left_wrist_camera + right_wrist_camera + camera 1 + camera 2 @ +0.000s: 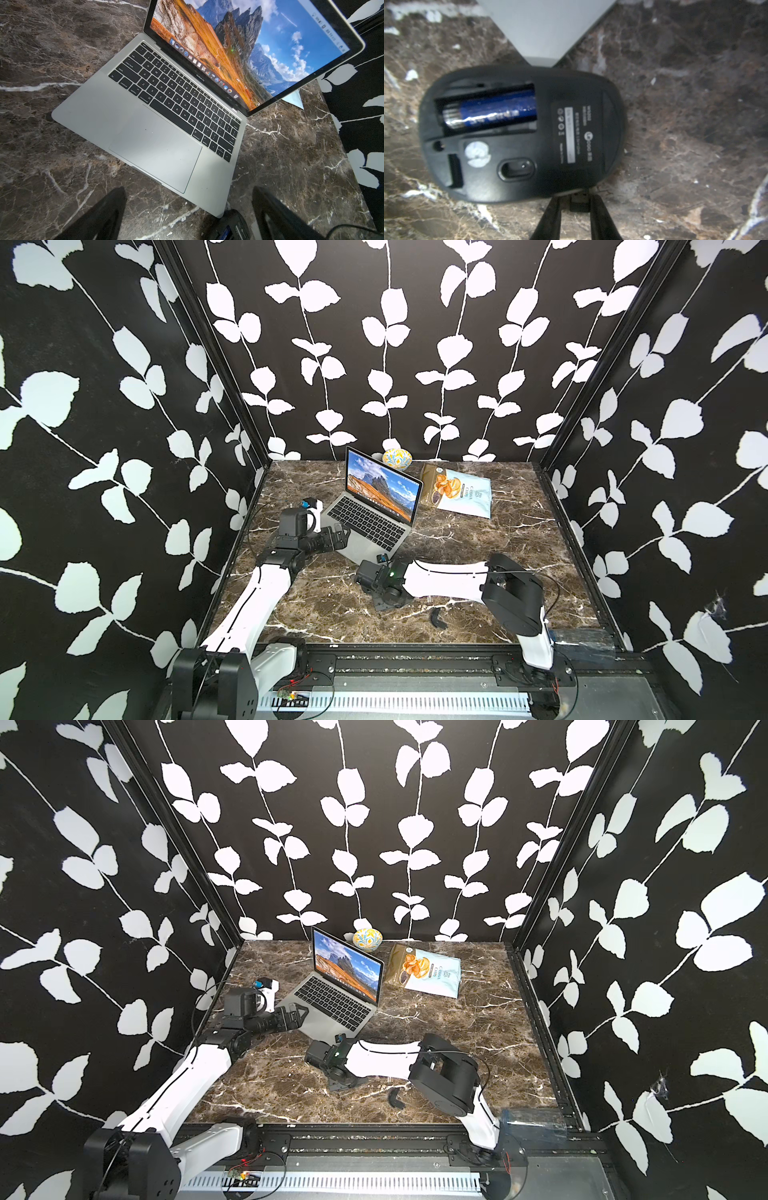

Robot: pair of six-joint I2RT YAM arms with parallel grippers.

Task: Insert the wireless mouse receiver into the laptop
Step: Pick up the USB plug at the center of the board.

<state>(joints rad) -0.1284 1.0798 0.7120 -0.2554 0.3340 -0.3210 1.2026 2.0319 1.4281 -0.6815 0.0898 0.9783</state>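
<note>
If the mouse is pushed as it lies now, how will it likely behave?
The mouse lies underside up, presumably on its curved top, so a push would probably rock or spin it. Its battery sits uncovered, so tipping the mouse over might drop it.

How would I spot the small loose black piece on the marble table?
Start at the brown marble tabletop and go toward its near edge, beside the right arm's black elbow joint. A small curved black plastic piece lies there alone. Unlike the black oval mouse at the silver laptop's corner, it is a thin open arc.
</note>
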